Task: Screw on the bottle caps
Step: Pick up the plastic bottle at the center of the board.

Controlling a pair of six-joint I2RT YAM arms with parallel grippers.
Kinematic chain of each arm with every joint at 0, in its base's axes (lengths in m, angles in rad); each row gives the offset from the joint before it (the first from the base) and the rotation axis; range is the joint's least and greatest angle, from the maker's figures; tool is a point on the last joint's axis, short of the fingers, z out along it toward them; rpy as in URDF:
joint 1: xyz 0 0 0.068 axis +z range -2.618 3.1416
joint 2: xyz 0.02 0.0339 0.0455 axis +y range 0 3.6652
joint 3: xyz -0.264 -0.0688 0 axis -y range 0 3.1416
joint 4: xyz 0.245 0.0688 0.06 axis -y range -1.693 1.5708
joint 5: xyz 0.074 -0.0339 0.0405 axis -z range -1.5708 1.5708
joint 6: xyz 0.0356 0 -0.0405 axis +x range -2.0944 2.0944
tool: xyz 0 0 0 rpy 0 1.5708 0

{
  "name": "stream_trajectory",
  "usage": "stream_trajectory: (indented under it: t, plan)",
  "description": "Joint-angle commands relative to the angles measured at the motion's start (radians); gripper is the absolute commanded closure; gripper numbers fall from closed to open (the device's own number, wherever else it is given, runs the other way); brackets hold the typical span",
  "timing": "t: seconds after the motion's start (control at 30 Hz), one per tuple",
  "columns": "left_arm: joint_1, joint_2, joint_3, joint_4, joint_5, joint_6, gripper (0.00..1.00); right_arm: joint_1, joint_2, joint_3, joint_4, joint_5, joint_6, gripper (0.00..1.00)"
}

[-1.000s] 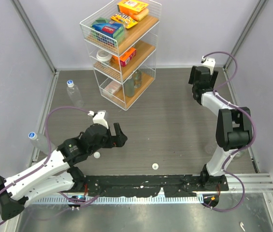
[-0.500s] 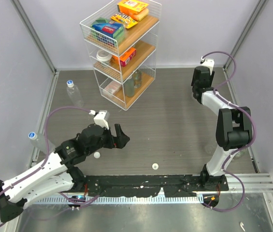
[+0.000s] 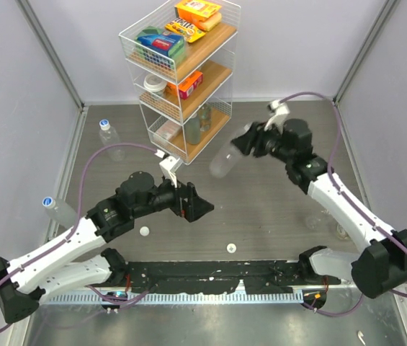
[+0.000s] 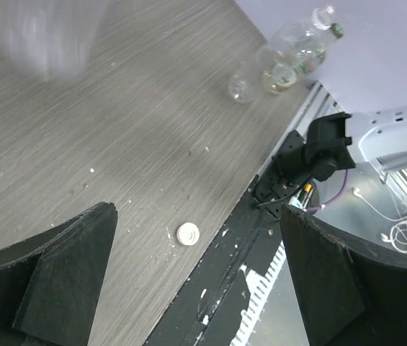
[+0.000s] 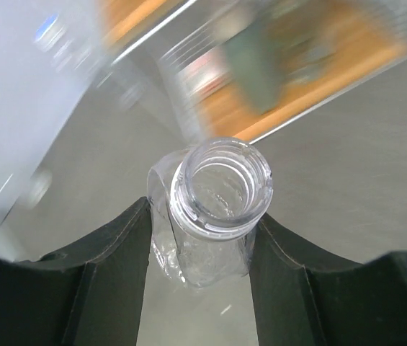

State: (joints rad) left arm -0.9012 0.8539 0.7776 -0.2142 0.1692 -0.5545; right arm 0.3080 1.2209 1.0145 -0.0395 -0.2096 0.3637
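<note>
Your R gripper (image 3: 250,143) is clamped on an uncapped bottle (image 3: 225,160), midair.
L gripper (image 3: 194,205): fingers apart, empty; loose cap (image 4: 187,233) on table (image 3: 261,209) nearby.

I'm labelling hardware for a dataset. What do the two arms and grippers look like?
The left arm and right arm have white link shells and black joints. The left gripper and right gripper are black, with broad wedge-shaped fingers. A purple cable loops along each arm, and a small white block sits at each wrist. No markings show.
</note>
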Motion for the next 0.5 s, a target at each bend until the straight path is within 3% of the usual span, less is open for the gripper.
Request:
stream_trajectory:
  t: [0.0,0.1,0.2,0.47]
  plan:
    - [-0.001,-0.016,0.026,0.039,0.086,0.08,0.0,0.135,-0.061,-0.103,-0.027,-0.407,-0.002,0.61]
    - [-0.001,-0.035,0.022,-0.016,0.046,0.068,0.0,0.193,-0.159,-0.187,0.019,-0.52,0.009,0.61]
    - [-0.002,-0.044,-0.007,-0.008,0.053,0.035,0.0,0.21,-0.237,-0.24,0.098,-0.519,0.055,0.61]
    - [-0.001,-0.009,-0.086,0.269,0.176,-0.078,0.0,0.252,-0.241,-0.257,0.164,-0.528,0.148,0.61]
